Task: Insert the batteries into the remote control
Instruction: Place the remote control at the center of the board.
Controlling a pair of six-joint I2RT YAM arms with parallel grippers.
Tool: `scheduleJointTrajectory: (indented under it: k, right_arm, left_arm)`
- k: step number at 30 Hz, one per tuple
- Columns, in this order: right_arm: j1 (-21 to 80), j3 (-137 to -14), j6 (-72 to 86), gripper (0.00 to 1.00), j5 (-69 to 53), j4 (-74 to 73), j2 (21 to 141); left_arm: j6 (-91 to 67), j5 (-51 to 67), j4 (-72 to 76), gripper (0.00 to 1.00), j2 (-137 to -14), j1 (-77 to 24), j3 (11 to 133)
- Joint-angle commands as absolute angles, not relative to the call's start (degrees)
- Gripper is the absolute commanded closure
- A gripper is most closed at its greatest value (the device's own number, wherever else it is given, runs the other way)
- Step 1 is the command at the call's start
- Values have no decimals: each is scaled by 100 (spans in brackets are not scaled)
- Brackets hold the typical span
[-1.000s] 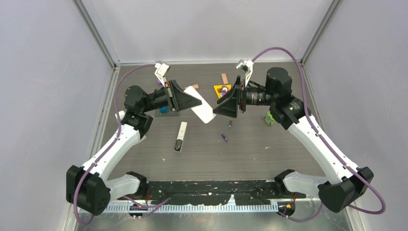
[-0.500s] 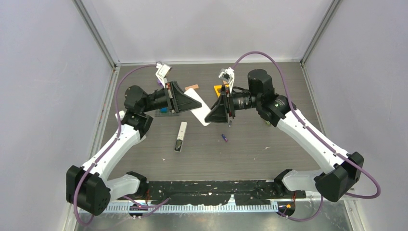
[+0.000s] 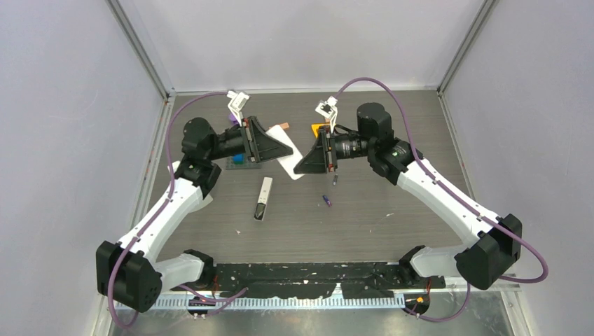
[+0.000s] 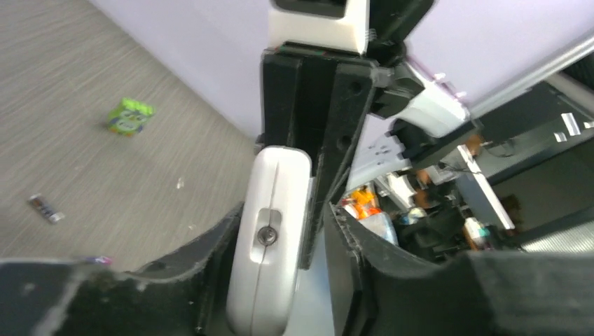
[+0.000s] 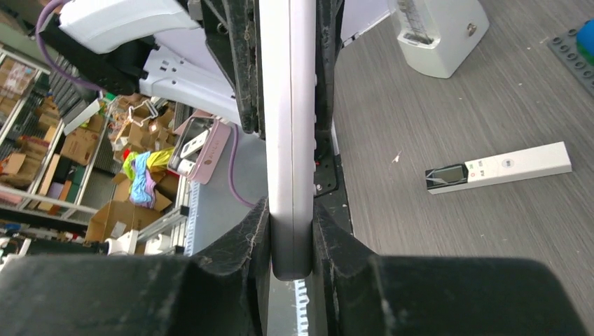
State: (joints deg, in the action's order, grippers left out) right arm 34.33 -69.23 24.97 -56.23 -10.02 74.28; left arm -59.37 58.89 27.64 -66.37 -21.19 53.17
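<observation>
Jaws pinch one remote (image 3: 293,165); two batteries (image 3: 326,201) lie loose.

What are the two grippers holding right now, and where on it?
Both hold the white remote, pinched across its flat faces. The right gripper grips near one end, and the left gripper comes in from the opposite side.

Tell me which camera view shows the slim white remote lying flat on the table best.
The right wrist view: the slim white remote lies unobstructed there, with its dark display end clear. In the top external view it is whole but small, without detail. The left wrist view does not show it.
</observation>
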Motion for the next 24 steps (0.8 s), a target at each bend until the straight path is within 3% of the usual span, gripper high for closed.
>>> scheduleJointTrajectory:
  k: [1,4,9,15,24]
  right_arm:
    - [3384,-6790,2806,95,-4687,-358,7242]
    - [3112,-6497,2886,95,-4072,-432,7003]
    - [2723,-6388,2104,95,-1923,-1705,6626]
    - [2716,-6401,1237,95,1523,-3294,7145]
    - [2716,-6055,1302,95,2789,-3319,8449]
  left_arm:
    - [-5031,5322,1210,47,-6616,-2035,5625]
    - [-4520,4655,137,30,-6595,-1827,5687]
    - [-3896,3409,-1093,14,-6513,-1595,5608]
    - [-3280,1950,-2078,13,-6573,-1591,5536]
    - [-2899,728,-2107,13,-6814,-1855,4925]
